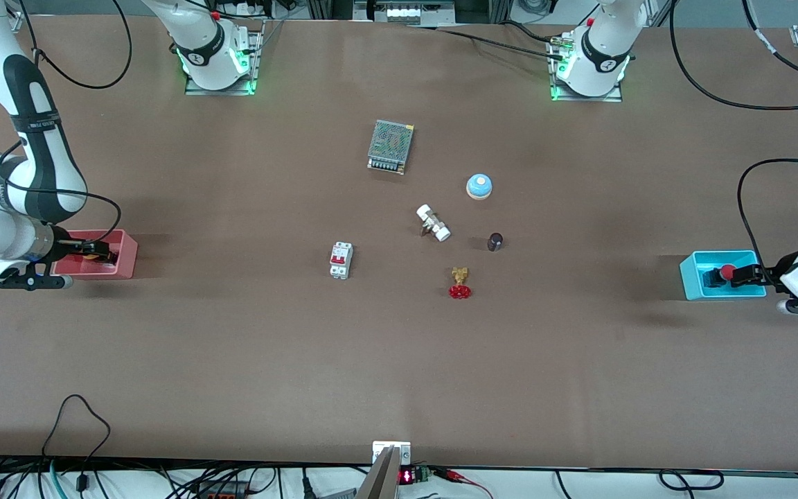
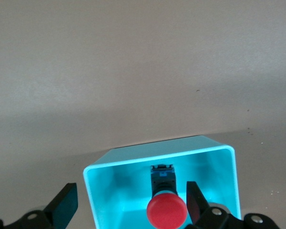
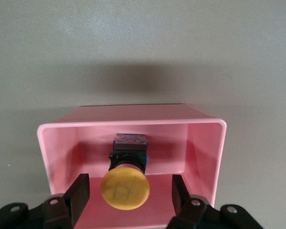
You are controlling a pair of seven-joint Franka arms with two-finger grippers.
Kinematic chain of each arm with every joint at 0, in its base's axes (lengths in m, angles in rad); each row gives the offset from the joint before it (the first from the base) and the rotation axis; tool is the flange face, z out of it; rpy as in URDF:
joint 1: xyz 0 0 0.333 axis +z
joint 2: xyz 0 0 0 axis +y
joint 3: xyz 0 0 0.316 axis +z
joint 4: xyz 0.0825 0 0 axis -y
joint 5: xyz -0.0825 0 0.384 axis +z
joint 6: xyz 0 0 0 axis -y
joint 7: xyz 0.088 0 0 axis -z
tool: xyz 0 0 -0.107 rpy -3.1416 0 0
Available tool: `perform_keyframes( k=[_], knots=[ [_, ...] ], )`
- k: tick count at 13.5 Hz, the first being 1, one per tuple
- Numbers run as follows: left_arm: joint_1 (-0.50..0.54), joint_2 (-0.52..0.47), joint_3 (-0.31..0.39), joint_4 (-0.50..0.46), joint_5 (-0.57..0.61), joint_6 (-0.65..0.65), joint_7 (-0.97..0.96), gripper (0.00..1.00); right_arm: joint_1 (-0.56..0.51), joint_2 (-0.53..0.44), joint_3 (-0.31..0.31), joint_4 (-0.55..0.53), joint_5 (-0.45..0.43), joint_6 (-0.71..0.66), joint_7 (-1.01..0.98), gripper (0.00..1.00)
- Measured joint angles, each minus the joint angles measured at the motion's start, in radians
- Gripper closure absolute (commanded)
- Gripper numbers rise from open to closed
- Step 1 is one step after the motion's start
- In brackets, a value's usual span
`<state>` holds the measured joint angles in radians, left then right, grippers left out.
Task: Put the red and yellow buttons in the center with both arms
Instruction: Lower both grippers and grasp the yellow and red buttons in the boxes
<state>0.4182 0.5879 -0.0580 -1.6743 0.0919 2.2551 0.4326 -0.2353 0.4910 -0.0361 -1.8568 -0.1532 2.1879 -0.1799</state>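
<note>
I can make out very little writing from here. A dark band on the right arm (image 1: 33, 125) carries small white lettering, too fine for me to read. The small display (image 1: 406, 476) at the table edge nearest the front camera shows red glowing characters I cannot decipher. I read nothing on the other objects

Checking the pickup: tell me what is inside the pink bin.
The pink bin holds the yellow button, closing right gripper straddling it. The button's underside is hidden.
</note>
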Motion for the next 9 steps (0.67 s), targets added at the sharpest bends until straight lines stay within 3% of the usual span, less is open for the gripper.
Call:
perform_keyframes(
  k=[5,9],
  knots=[
    [0.001,0.013,-0.005,-0.025,-0.013,0.003,-0.044,0.01,-0.004,0.017,0.0,0.0,0.0,0.004,-0.003,0.31],
    [0.002,0.016,-0.005,-0.06,-0.014,0.008,-0.075,0.09,-0.003,0.018,0.002,0.0,0.0,0.005,-0.013,0.46]
  ],
)
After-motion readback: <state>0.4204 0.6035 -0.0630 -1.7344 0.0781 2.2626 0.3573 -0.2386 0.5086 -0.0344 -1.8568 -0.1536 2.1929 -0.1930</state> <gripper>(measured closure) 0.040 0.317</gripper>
